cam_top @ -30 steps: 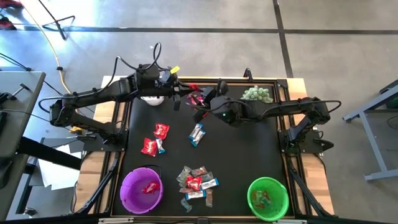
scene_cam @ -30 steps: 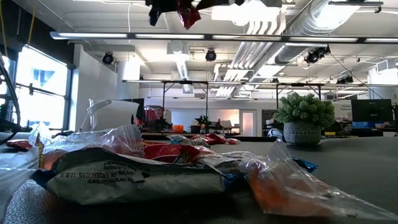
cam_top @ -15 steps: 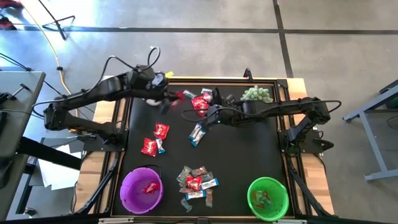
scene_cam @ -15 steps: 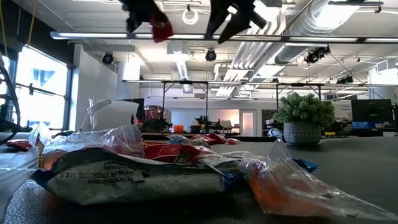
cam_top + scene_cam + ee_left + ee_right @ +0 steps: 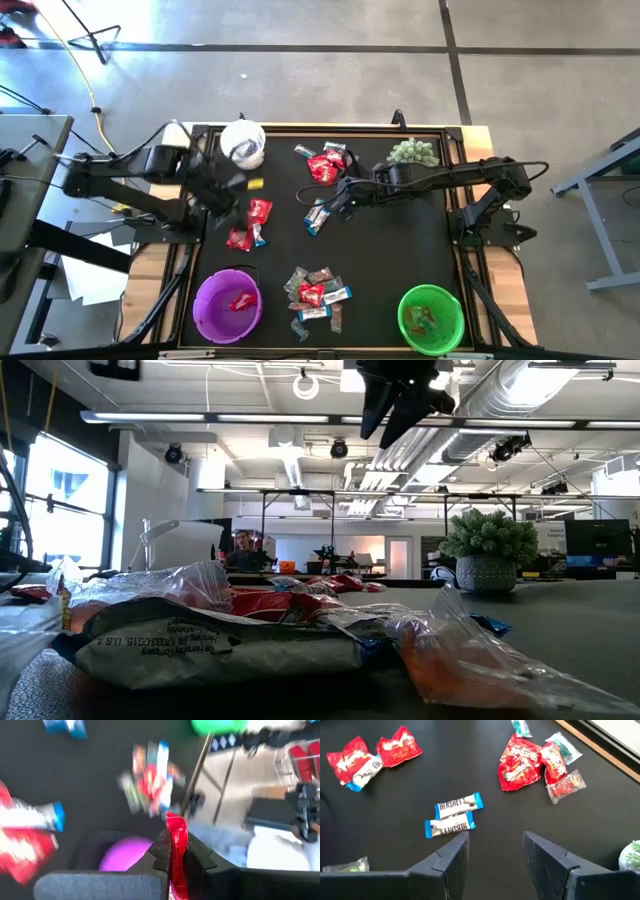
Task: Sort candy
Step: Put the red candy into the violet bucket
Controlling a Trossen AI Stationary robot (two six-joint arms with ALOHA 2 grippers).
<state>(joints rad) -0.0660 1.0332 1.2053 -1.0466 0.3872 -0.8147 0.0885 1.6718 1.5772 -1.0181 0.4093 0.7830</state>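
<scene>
- The left pincer (image 5: 172, 852) is clamped on a shiny red packet (image 5: 176, 840) and hangs over the left side of the black surface (image 5: 400, 250), in a carrying step.
- By the colour match, the likely drop place is the purple bowl (image 5: 228, 303), which already has a red sweet in it; the next move calls for lining up above its rim before letting go.
- The right pincer (image 5: 492, 847) stands wide and empty, just above two blue-and-white mini bars (image 5: 454, 816) near mid-surface.
- Its next move calls for dropping down and closing on one bar only.
- More candy lies in a pile (image 5: 315, 290) between the purple bowl and the green bowl (image 5: 431, 318).
</scene>
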